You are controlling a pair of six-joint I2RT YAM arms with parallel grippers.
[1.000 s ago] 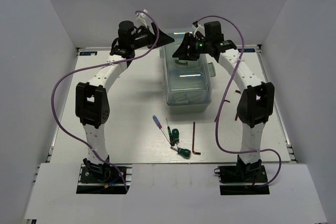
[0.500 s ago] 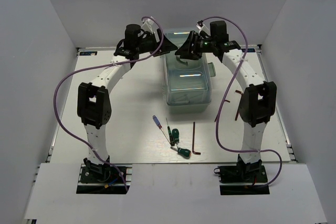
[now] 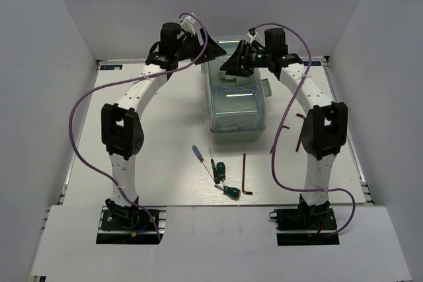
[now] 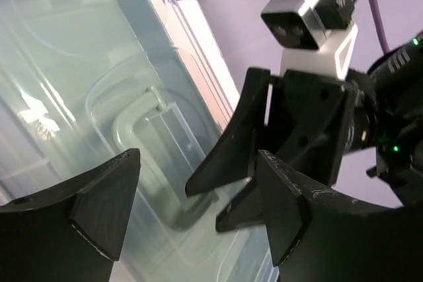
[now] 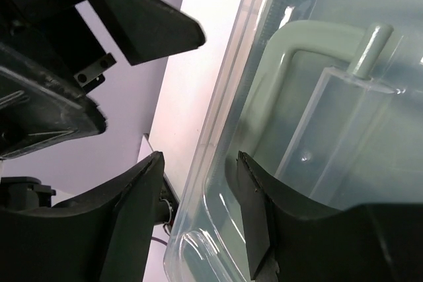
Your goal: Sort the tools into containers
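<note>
- The toolbox point(image 3: 238, 107) is seen closed on the table point(image 3: 165, 117), toward the far side and between the two arms
- Its clear lid point(image 5: 317, 4) is shut, and a pale green handle point(image 5: 291, 37) is folded flat on top of it
- The left gripper point(image 3: 210, 51) is held at the far left corner of the toolbox, above the lid
- In the left wrist view the left gripper point(image 4: 198, 156) is spread wide, and nothing is caught between its fingers point(image 4: 99, 209)
- The handle point(image 4: 129, 130) is seen below it through the glare on the lid
- The right gripper point(image 3: 232, 64) is held just beside the left one, over the far end of the lid
- In the right wrist view the right gripper point(image 5: 199, 160) is set moderately apart, with the rounded edge of the lid lying between its fingers point(image 5: 142, 216)
- Whether those fingers touch the lid cannot be told
- The tools are left loose on the table, near the front edge and just in front of the toolbox
- A blue screwdriver point(image 3: 197, 154) is laid farthest left in that group
- A thin green screwdriver point(image 3: 213, 165) is laid just beside it
- Two stubby screwdrivers point(image 3: 222, 170) point(image 3: 231, 191) are laid close by, one nearer the front
- A dark hex key point(image 3: 244, 176) is laid to the right of them, its short leg toward the front
</note>
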